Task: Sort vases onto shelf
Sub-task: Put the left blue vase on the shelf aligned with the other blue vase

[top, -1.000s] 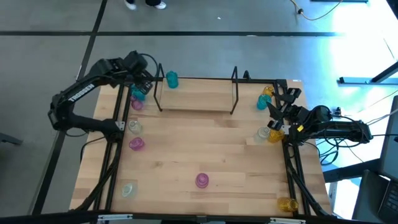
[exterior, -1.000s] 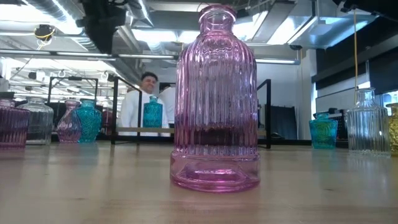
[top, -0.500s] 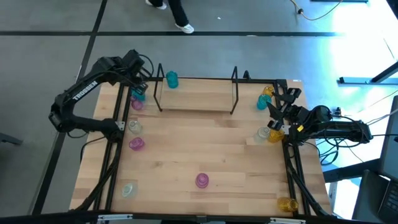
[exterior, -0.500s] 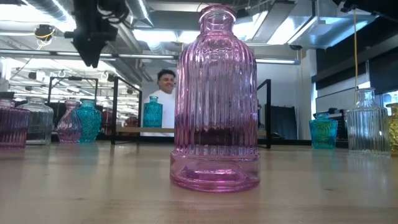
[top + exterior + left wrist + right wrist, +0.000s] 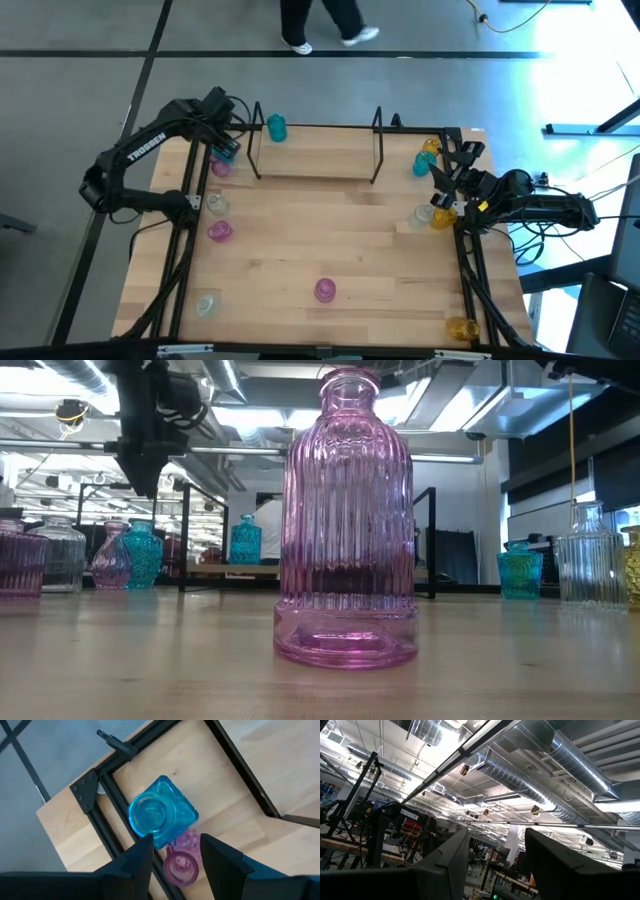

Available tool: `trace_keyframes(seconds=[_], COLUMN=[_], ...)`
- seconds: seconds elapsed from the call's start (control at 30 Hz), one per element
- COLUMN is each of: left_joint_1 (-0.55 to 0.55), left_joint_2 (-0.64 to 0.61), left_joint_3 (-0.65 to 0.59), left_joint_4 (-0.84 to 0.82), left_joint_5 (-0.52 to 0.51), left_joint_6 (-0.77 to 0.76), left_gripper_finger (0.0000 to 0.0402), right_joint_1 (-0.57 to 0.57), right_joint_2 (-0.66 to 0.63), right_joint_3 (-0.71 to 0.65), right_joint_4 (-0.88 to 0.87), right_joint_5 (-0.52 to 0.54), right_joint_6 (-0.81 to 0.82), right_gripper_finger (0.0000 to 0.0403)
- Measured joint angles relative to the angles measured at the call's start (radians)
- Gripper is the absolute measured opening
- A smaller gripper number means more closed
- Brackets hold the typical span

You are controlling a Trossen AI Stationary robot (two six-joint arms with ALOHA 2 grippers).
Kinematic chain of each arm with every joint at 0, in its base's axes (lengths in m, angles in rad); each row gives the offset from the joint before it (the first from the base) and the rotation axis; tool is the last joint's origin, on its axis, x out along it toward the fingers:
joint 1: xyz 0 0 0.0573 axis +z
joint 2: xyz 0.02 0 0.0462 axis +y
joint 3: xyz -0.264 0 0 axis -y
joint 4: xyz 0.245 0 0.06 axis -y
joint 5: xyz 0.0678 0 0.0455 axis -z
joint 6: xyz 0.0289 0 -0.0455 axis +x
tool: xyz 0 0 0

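My left gripper hangs above the far left corner of the worktop, fingers spread and holding nothing. Directly below it stands a blue vase, seen mouth-up from the wrist camera, with a pink vase touching its side, nearer to the fingers. In the level view the gripper is well clear of the vase tops, so nothing is touched yet.

Just beside this pair, toward the middle of the far edge, is the shelf, with one blue vase already on it at the end nearest my gripper. Farther out, down the left edge, sit a clear vase, another pink one and a second clear one; a large pink vase stands alone near the front.

My right gripper waits at the far right corner with its fingers apart and empty (its wrist camera sees mostly ceiling), a blue and a yellow vase just beside it.

I judge this to be the approach for the next pick, most of the sorting undone. The next move calls for a straight descent over the blue vase's neck, fingers astride it without knocking the pink neighbour, then a close and a lift clear of the shelf's wire frame.
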Motion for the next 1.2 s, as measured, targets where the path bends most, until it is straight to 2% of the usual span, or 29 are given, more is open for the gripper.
trace_keyframes(seconds=[0.43,0.67,0.77,0.9,1.2], left_joint_1=[0.006,0.034,0.054,0.059,0.078], left_joint_2=[0.128,0.157,0.162,0.163,0.163], left_joint_3=[-0.004,-0.004,-0.004,-0.004,-0.004], left_joint_4=[0.023,0.034,0.041,0.048,0.056], left_joint_5=[-0.038,-0.066,-0.054,0.01,0.002], left_joint_6=[0.075,0.091,0.09,0.091,0.093], left_gripper_finger=[0.0156,0.0156,0.0156,0.0156,0.0156], right_joint_1=[0.0,0.0,0.0,0.0,0.0], right_joint_2=[0.0,0.0,0.0,0.0,0.0], right_joint_3=[0.0,0.0,0.0,0.0,0.0], right_joint_4=[0.0,-0.001,-0.001,-0.001,-0.001], right_joint_5=[0.0,0.0,0.0,0.0,0.0], right_joint_6=[0.0,0.0,0.0,0.0,0.0], right_gripper_finger=[0.0179,0.0179,0.0179,0.0179,0.0179])
